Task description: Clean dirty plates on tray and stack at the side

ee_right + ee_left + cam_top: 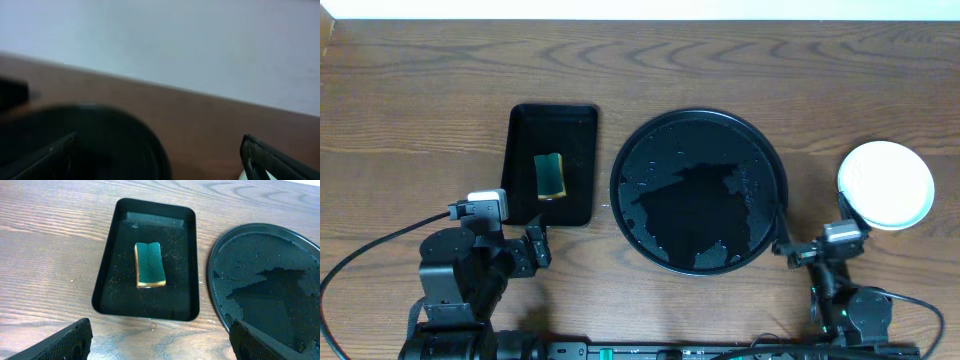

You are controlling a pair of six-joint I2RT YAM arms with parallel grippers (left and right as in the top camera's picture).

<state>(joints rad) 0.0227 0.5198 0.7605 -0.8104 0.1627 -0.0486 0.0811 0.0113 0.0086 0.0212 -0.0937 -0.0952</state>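
The round black tray (698, 114) sits at the table's middle with no plates on it; its floor is wet with water film and droplets. The plates (886, 184) stand stacked to its right, near the table's right edge; the top one looks pale and free of smears, and I cannot tell how many lie under it. My left gripper (537, 246) is open and empty over bare wood, below the rectangular tray (576, 150). My right gripper (802, 250) is open and empty, between the round tray's lower right rim and the stack.
The rectangular black tray (114, 265) holds a green and yellow sponge (149, 264) and specks of water. The round tray's left rim (216, 275) shows in the left wrist view. The right wrist view is blurred: the round tray (110, 140), wood and a pale wall.
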